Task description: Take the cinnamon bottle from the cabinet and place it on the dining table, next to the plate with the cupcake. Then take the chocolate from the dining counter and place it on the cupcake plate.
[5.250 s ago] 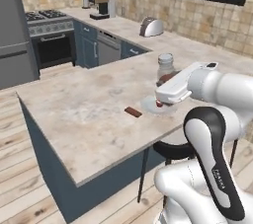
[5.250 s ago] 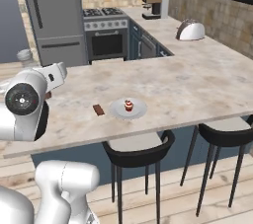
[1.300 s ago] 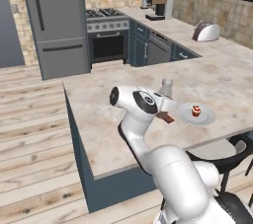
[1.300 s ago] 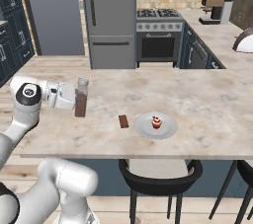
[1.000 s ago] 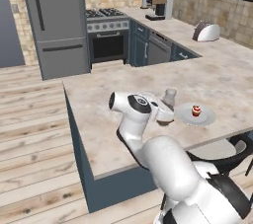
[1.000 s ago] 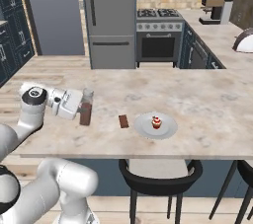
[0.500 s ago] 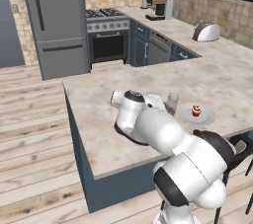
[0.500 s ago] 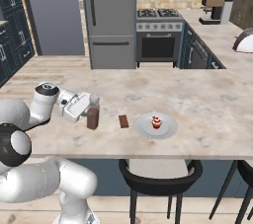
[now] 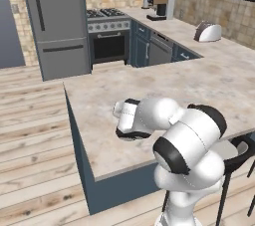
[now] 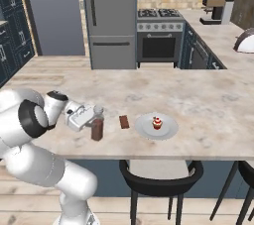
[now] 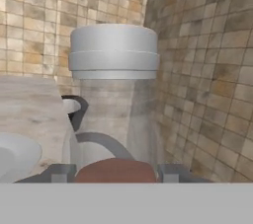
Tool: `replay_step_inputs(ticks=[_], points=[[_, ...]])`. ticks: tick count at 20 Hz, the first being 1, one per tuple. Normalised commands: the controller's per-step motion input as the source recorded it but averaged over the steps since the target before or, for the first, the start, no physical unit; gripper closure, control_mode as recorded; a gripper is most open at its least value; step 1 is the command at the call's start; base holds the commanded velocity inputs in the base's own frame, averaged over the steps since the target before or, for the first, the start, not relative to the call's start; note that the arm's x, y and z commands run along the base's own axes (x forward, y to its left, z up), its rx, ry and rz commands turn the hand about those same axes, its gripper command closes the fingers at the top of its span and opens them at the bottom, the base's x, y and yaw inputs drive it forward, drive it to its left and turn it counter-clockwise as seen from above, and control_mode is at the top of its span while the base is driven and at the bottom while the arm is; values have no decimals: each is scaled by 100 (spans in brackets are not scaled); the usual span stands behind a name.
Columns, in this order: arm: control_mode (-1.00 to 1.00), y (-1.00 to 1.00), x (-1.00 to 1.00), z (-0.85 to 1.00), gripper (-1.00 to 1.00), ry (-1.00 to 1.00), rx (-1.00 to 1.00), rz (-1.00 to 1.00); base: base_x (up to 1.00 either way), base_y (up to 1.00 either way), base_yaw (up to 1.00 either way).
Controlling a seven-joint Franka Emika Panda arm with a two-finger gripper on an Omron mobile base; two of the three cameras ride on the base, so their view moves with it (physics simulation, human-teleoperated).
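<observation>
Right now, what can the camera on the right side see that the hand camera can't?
The right base view alone shows the chocolate, the cupcake on its plate, the fridge and the stove. The hand view alone shows the bottle's grey cap close up. Both show the cinnamon bottle in the hand over the counter.

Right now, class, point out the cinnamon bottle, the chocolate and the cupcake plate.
cinnamon bottle (image 10: pixel 97 129): right base view, on its brown lower body.
chocolate (image 10: pixel 124 122): right base view, middle of the bar.
cupcake plate (image 10: pixel 170 128): right base view, bare right rim.
</observation>
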Motion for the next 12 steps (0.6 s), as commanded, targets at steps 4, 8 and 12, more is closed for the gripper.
replay_step_inputs(ticks=[4,8,12], points=[[-100,-1,12,-4,100,-9,-7,-10,0,0,0],[-100,-3,27,-21,100,-3,-4,-6,0,0,0],[-100,-1,14,-53,100,-3,-8,-2,0,0,0]])
